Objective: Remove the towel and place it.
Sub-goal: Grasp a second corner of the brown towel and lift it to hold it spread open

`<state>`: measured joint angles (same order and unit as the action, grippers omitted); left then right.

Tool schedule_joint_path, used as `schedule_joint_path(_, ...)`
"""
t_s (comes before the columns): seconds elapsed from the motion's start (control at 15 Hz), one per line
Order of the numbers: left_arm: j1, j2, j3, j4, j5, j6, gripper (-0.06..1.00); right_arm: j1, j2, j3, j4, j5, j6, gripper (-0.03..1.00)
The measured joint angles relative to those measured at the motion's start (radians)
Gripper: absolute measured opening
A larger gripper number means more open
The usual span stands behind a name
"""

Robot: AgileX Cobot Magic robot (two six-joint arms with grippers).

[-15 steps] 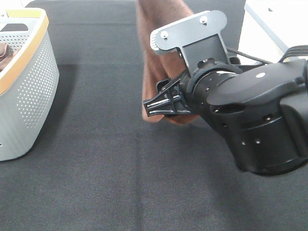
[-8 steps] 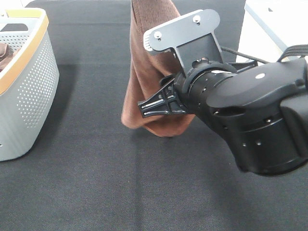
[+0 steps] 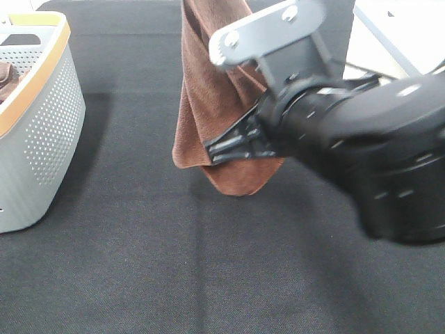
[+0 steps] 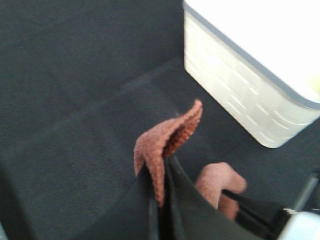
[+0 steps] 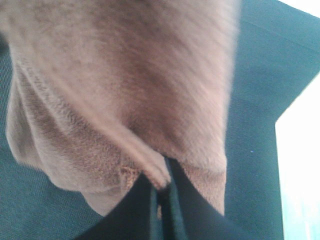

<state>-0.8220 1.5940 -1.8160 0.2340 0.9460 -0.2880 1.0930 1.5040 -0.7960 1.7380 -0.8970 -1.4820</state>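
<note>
Rust-brown towel (image 3: 208, 104), dark charcoal woven tabletop (image 3: 139, 264), pale grey dot-perforated basket (image 3: 49, 139) with tan rim.

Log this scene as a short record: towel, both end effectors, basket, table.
towel: rust-brown, hanging in folds over the table, held at two places
left end effector: shut on an edge of the towel
right end effector: shut on a lower fold of the towel
basket: white, perforated, tan rim, at the left, apart from the towel
table: covered in dark grey fabric
</note>
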Motion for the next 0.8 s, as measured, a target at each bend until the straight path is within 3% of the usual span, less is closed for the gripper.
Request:
schedule_joint_path(0.13,0.032,0.009,0.0,0.014,0.0,0.0,0.0,0.0,-0.068,0.001,0.008,0.046,-0.067,0.0)
schedule_joint_path(0.33,0.107,0.043,0.0,0.017,0.022,0.01,0.0,0.0,-0.184,0.001,0.009,0.25,-0.26,0.0)
schedule_joint_path(0.67,0.164,0.054,0.0,0.022,0.088,0.112,0.0,0.0,-0.257,0.001,0.009,0.253,-0.477,0.0)
schedule_joint_path(0.73,0.164,0.054,0.0,0.022,0.099,0.124,0.0,0.0,-0.257,0.001,0.009,0.273,-0.517,0.0)
schedule_joint_path(0.8,0.164,0.054,0.0,0.022,0.102,0.134,0.0,0.0,-0.257,0.001,0.009,0.354,-0.534,0.0)
